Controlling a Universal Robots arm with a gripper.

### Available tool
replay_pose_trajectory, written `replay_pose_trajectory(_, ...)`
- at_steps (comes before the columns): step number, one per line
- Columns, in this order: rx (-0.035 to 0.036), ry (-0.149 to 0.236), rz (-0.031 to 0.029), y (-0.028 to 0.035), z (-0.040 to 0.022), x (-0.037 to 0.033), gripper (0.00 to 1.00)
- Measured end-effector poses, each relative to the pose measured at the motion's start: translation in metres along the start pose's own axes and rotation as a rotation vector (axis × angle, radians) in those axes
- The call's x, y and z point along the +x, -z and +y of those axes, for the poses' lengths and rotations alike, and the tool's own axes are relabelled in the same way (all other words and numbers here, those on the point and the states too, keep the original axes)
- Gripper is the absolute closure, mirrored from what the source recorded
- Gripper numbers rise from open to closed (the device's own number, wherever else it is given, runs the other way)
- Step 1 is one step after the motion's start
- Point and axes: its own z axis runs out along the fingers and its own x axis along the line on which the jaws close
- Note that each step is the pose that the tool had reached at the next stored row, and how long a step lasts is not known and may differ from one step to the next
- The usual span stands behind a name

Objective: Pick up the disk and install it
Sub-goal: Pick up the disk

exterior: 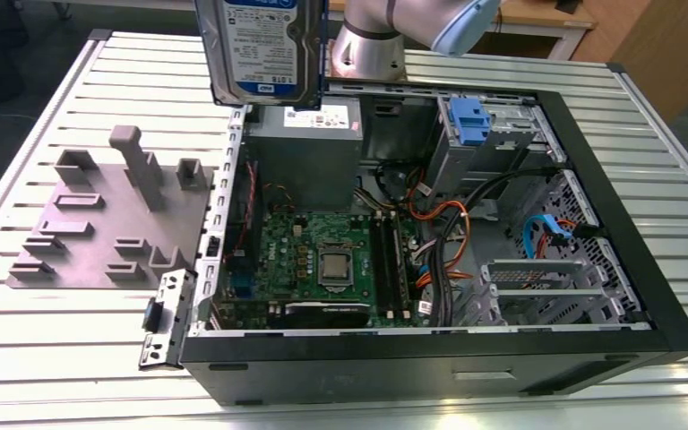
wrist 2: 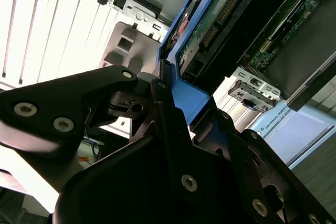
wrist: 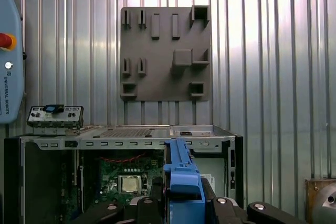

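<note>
Closest to the wrist cameras, the gripper (wrist 2: 191,109) was clamped on the disk (wrist 2: 212,22) – its black fingers (wrist 2: 164,109) pressed against the blue plastic rail at the drive's end, while the green circuit-board face of the drive ran away from them in the second wrist view. Seen from the exterior view, the disk hung upright in the air, white-and-blue label facing the camera, raised over the far corner of the open computer case (exterior: 440,363) on the exterior view's left.

Below and beyond the drive lay the case's interior: a green motherboard (exterior: 320,260) with a silver processor in its socket, a tangle of orange, black and blue cables (exterior: 440,224) beside it, and a grey metal box (exterior: 308,148) with a small white sticker (it sat almost directly beneath the disk). A blue plastic latch piece (exterior: 469,121) stood in the metal bay at the far end of the case, toward the exterior view's right.

Farther out, beside the case, a grey fixture plate (wrist: 165,51) studded with blocks and slots rested flat on the slatted metal table (exterior: 57,358). At the back of the exterior view rose the arm's silver column (exterior: 374,45) – and in the first wrist view a pale blue handset (wrist: 8,51) with a red button lay on the table near the case.
</note>
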Motion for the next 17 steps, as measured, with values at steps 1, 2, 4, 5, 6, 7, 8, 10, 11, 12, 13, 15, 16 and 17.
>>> replay_pose_trajectory(1,0.0000,0.000,0.0000,0.0000,-0.0005,0.0000,0.64)
replay_pose_trajectory(2,0.0000,0.000,0.0000,0.0000,-0.0010,0.0000,0.64)
replay_pose_trajectory(4,0.0001,0.000,-0.0001,0.0000,-0.0017,0.0000,0.64)
replay_pose_trajectory(5,0.0000,0.000,0.0000,0.0000,-0.0020,-0.0001,0.64)
replay_pose_trajectory(6,0.0001,0.000,-0.0001,0.0000,-0.0024,-0.0001,0.64)
replay_pose_trajectory(7,0.0001,0.000,0.0000,0.0000,-0.0028,-0.0001,0.64)
replay_pose_trajectory(8,0.0001,0.000,0.0000,0.0000,-0.0034,-0.0001,0.64)
replay_pose_trajectory(10,0.0000,0.000,0.0000,0.0000,-0.0049,-0.0002,0.64)
replay_pose_trajectory(11,0.0000,0.000,0.0000,0.0001,-0.0055,-0.0002,0.64)
replay_pose_trajectory(12,0.0000,0.000,0.0000,0.0001,-0.0061,-0.0002,0.64)
replay_pose_trajectory(13,0.0000,0.000,0.0000,0.0001,-0.0068,-0.0002,0.64)
replay_pose_trajectory(15,0.0000,0.000,0.0001,0.0001,-0.0080,-0.0002,0.64)
replay_pose_trajectory(16,0.0000,0.000,0.0000,0.0001,-0.0086,-0.0002,0.64)
replay_pose_trajectory(17,0.0000,0.000,0.0000,0.0001,-0.0090,-0.0003,0.64)
